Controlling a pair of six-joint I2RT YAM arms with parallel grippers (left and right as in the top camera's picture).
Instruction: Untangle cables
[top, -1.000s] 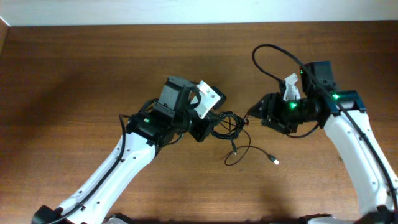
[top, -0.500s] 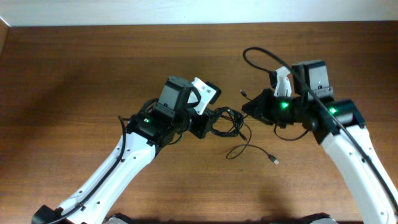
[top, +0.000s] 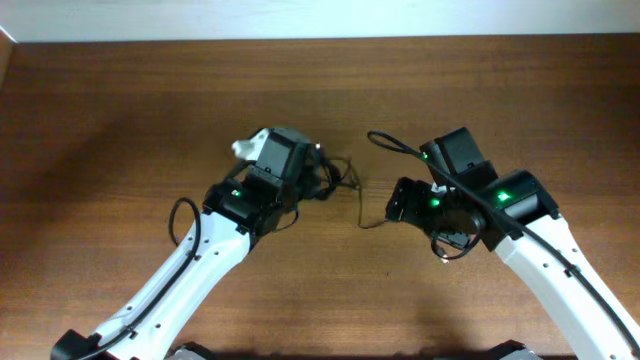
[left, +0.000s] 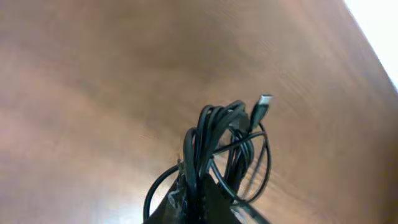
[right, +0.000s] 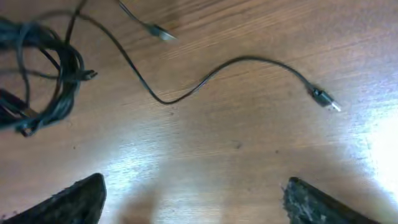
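**First onlooker:** What had changed at the bench?

**Second onlooker:** Nearest us, the right hand had backed off and stood wide open, holding nothing. A second earlier it was nose to nose with the other hand at the knot, in the middle of the surface.

**First:** And the cables?

**Second:** Just beyond that open hand, one loose strand lay paid out flat on the wood. Farther off, the left hand was closed on the coiled bundle and had carried it away to its own side. By my reckoning that meant progress, with one length drawn out of the snarl. Whether it was fully clear of the bundle, I could not tell.

**First:** Your count?

**Second:** Two arms and two hands, one of them empty and one gripping. There was one bundle and one loose strand. I made out three plug ends. The coils were packed too tight to number the cords inside them.
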